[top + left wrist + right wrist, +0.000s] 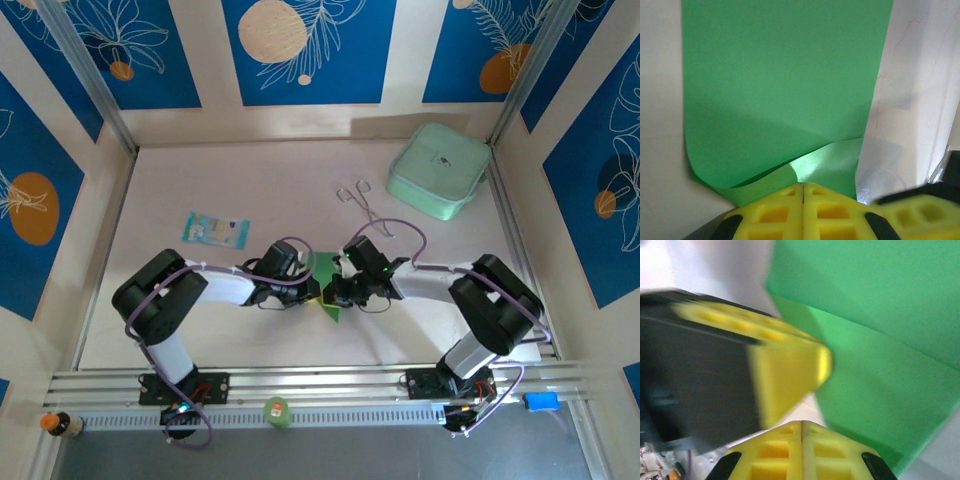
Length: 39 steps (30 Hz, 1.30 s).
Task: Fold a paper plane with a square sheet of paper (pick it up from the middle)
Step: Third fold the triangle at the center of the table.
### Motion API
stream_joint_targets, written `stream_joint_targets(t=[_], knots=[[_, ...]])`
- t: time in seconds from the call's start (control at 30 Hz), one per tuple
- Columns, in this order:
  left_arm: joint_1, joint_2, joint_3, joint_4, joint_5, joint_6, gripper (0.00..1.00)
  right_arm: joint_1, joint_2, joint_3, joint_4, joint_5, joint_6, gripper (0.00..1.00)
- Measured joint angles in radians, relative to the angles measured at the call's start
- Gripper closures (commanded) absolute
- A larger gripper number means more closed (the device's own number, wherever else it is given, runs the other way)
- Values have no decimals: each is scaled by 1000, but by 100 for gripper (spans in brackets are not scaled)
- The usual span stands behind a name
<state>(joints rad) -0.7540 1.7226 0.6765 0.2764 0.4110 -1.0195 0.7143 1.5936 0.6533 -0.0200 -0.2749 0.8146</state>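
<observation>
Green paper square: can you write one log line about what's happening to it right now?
thing: bright-green square paper sheet, partly folded | left fingers: shut, at its curled fold | right fingers: shut, beside the sheet

Arm shells: the left arm (225,287) and the right arm (430,283) each have a white forearm tube between bulky black joint housings.
Cables: a purple cable (288,242) runs in loops along each arm, from base to wrist.
Bases: black mounting blocks (182,388) with small coloured wiring.
Tool fingers: the left tool (802,186) and the right tool (801,424) have yellow fingers with moulded square recesses and black oval insets at the sides.
Tool bodies: black.
</observation>
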Motion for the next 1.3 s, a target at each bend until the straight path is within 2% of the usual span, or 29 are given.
stream_joint_targets(t=[0.37, 0.43, 0.5, 0.7, 0.93, 1.3], knots=[[-4, 0, 6, -13, 0, 2, 99, 0, 5, -51, 55, -14, 8, 100], [-4, -5, 13, -32, -3, 9, 93, -2, 3, -57, 62, -14, 7, 100], [-4, -12, 24, -63, -11, 28, 92, -4, -2, -64, 67, -14, 6, 100], [-16, -50, 43, -88, -26, 40, 96, -6, -2, -67, 73, -18, 6, 100], [-24, -9, 42, -71, -40, 29, 98, -8, -2, -68, 73, -18, 6, 100], [60, 17, 42, -52, -2, 34, 99, -10, -2, -73, 86, -17, 6, 100]])
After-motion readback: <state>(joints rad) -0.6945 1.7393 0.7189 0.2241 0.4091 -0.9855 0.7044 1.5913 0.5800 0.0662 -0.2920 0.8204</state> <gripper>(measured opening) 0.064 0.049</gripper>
